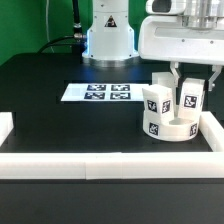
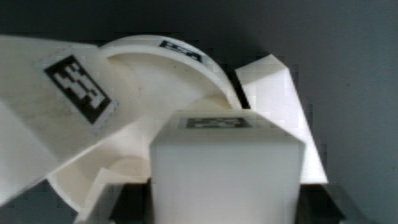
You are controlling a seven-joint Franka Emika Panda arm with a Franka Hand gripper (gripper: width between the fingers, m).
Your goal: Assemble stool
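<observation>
While the round seat disc (image 1: 168,127) sits on the black tabletop (image 1: 60,125) in the rails' (image 1: 110,165) corner, the end effector (image 1: 191,92) is clamped on a tagged block leg (image 1: 191,98) standing on it.

No readable txt; only b/w tags.

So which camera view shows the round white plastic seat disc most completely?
The exterior view: the round white plastic seat disc shows entire there, beside the white border rail, with tagged legs standing on it. The wrist view shows only its curved rim and part of its inner face, a white block leg blocking the rest.
</observation>
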